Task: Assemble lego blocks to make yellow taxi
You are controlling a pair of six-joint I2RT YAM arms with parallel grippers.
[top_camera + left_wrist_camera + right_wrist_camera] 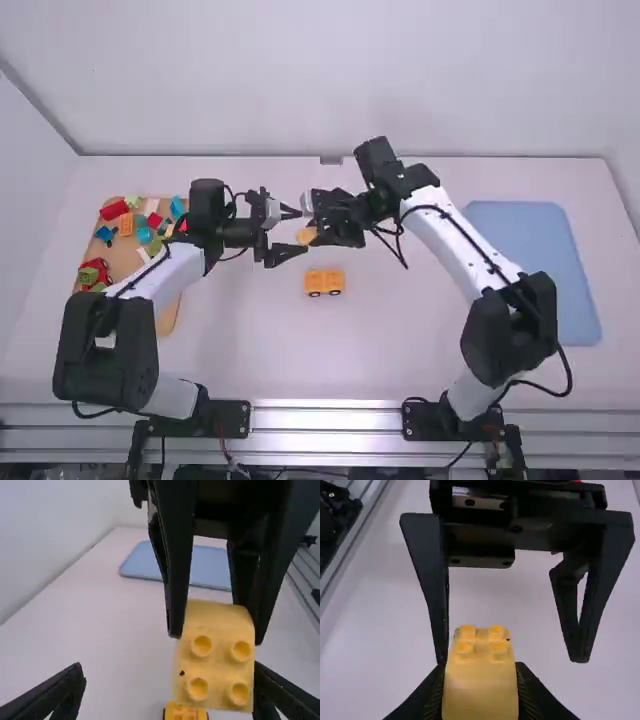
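**Black 2-finger right gripper (480,670), closed on a yellow, boxy, 4-stud plastic block (480,687)**

Item 1: the block. Held above the table between the right gripper's fingers, studs facing the left gripper. Presumed light and stiff, in little danger of crushing; its smooth walls could slip or twist under an off-centre pinch. Best hold: 2 opposite flat sides, squarely, studs and underside left free for joining.

Item 2: black 2-finger left gripper (168,665). Spread wide, fingers around the block's studded end. If a handover is meant, it should centre first, then close on the side walls, not the studs.

Item 3: yellow plastic vehicle body with dark wheels (324,283). Upright on the white table (380,345), near both grippers. Likely light and apt to roll when pressed; steady it by its long sides.

Item 4: brown board (168,318) of mixed coloured blocks, on the left.

Item 5: blue rectangular mat (540,270), on the right.
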